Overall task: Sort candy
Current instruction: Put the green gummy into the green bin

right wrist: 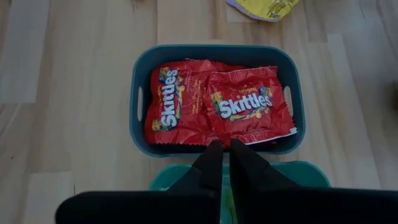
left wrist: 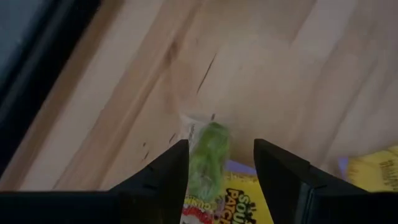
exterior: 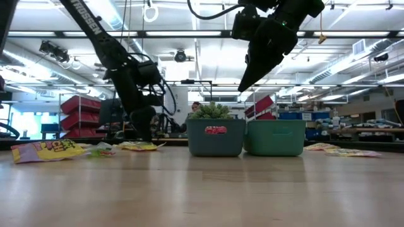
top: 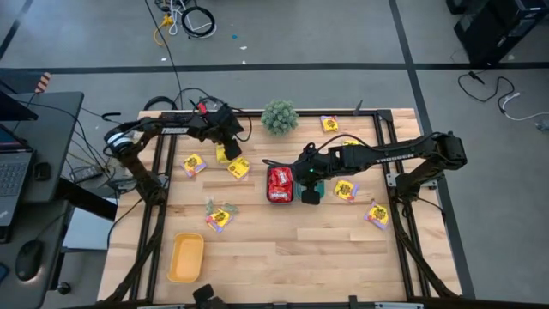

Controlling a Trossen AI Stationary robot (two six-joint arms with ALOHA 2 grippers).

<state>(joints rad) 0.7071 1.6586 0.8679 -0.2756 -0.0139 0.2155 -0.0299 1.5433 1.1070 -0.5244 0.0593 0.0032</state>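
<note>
Your left gripper (left wrist: 216,177) has its jaws spread apart, and a small pale green candy (left wrist: 208,158) sits in the gap between them, over a yellow packet (left wrist: 239,199) on the bench (left wrist: 280,74); you cannot tell whether the jaws touch the candy. Your right gripper (right wrist: 224,163) has its jaws pressed together and holds nothing; it hangs above the dark teal tray (right wrist: 214,53), where two red packets (right wrist: 217,106) lie side by side, with the rim of a lighter teal tray (right wrist: 298,171) showing just beside it. Only the high view gives you the spread: more yellow packets (top: 345,190) scattered over the bench, a yellow tray (top: 186,257) near the front left, and the spiky green ball (top: 280,116) at the back. The low view alone shows the heights: the left arm (exterior: 126,69) reaches down to the bench top, while the right arm (exterior: 271,38) stays well above the two trays, its jaws pointing down.
</note>
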